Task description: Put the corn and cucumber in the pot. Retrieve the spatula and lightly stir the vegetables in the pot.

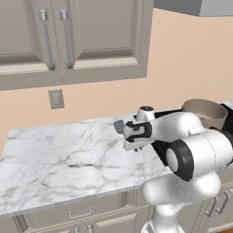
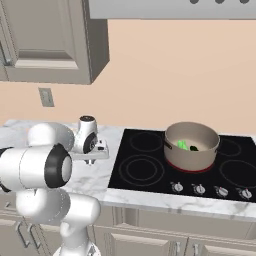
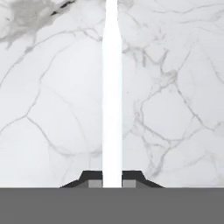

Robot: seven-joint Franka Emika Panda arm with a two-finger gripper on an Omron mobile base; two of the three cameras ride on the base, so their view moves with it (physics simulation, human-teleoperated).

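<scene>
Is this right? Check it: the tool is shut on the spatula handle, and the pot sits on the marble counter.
Not quite. The tool is shut on the spatula handle, but the pot sits on the black cooktop, not the marble counter. The right base view shows it.

- No text, label, brand, number or sign can be read anywhere in these views.
- The stove knobs (image 2: 199, 189) carry no legible markings.
</scene>
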